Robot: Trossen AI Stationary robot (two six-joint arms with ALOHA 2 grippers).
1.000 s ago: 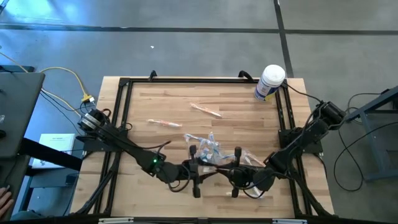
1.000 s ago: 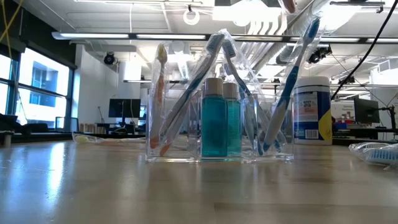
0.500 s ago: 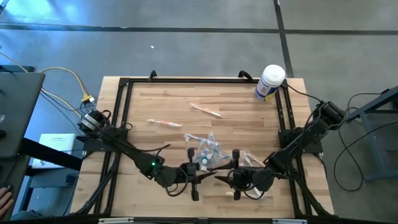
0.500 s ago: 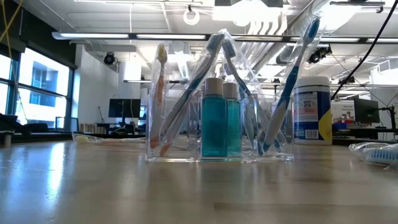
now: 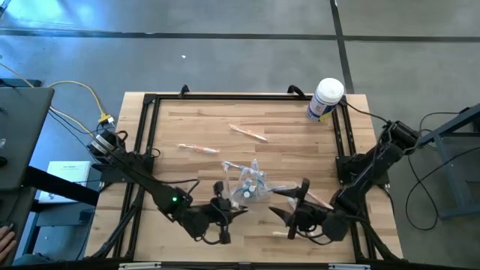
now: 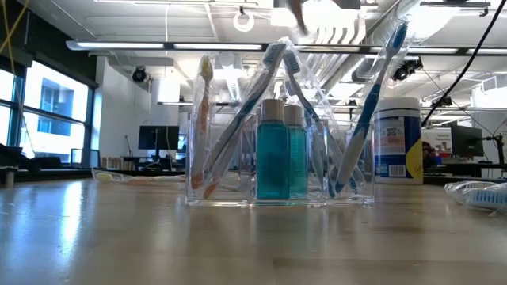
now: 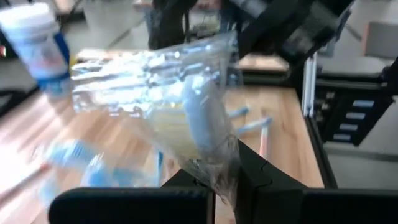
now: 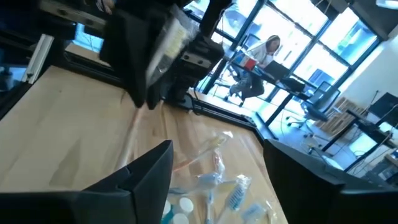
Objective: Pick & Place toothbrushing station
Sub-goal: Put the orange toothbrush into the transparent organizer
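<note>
The toothbrushing station, a clear holder with toothbrushes and two teal bottles, stands on its flat base at the table's middle. Just to its near left, my left gripper is shut on a clear plastic package with a toothbrush inside. My right gripper faces it from the right. Its fingers are wide open with nothing between them, clear of the package and the station. My left gripper pinches the clear package by its near end between its two fingers. They come almost level from the table's left. The rest of the package sticks out past the fingertips, slanting upward, lifted clear of the table.
A white tub with a blue label stands at the far right corner. Two loose toothbrushes lie beyond the station. More packaged brushes lie under my right arm. A black frame borders the table.
The two grippers have drawn apart. My right gripper has let go of the package and backed toward the table's right edge. My left gripper has gone toward the left edge with the package, which stays lifted. The station has not moved.
</note>
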